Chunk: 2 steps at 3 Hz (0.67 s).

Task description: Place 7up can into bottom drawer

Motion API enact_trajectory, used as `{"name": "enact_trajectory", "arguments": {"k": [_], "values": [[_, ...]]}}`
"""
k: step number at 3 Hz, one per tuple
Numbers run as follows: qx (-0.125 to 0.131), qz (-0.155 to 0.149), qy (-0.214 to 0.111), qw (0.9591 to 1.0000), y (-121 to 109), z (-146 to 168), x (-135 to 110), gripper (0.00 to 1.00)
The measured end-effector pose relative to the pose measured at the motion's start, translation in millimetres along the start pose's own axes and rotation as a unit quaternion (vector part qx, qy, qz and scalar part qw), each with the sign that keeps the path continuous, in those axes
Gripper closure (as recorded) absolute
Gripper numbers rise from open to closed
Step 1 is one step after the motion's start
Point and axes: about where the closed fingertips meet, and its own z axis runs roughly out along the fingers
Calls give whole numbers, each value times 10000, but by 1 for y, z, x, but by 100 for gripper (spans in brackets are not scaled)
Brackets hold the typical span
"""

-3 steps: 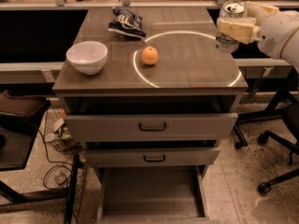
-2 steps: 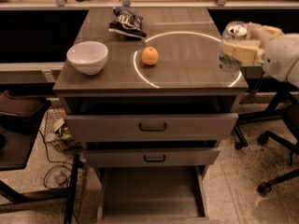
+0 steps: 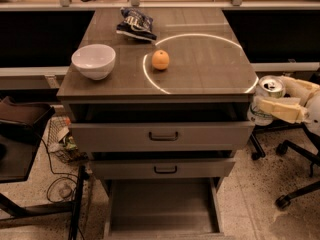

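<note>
The 7up can, silvery-white and green with a silver top, is held upright in my gripper to the right of the cabinet, just beyond and a little above the countertop's front right corner. The cream fingers are shut on the can's sides. The bottom drawer is pulled out at the foot of the cabinet, a wide flat grey tray with nothing showing in it. The can is up and to the right of that drawer.
On the countertop stand a white bowl, an orange and a dark blue chip bag. Two upper drawers with dark bar handles stick out partly. A rolling chair base is at the right, cables and a wire basket at the left.
My gripper has carried the can down and toward the front, from above the countertop's right edge to just beyond its front right corner, still a little above the countertop's level.
</note>
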Motion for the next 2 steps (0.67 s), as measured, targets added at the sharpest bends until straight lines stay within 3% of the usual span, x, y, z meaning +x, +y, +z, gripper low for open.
{"name": "enact_trajectory", "arguments": {"k": [1, 2], "values": [[-57, 16, -4, 10000, 3, 8, 6, 100], [-225, 173, 150, 9995, 13, -9, 74, 100]]}}
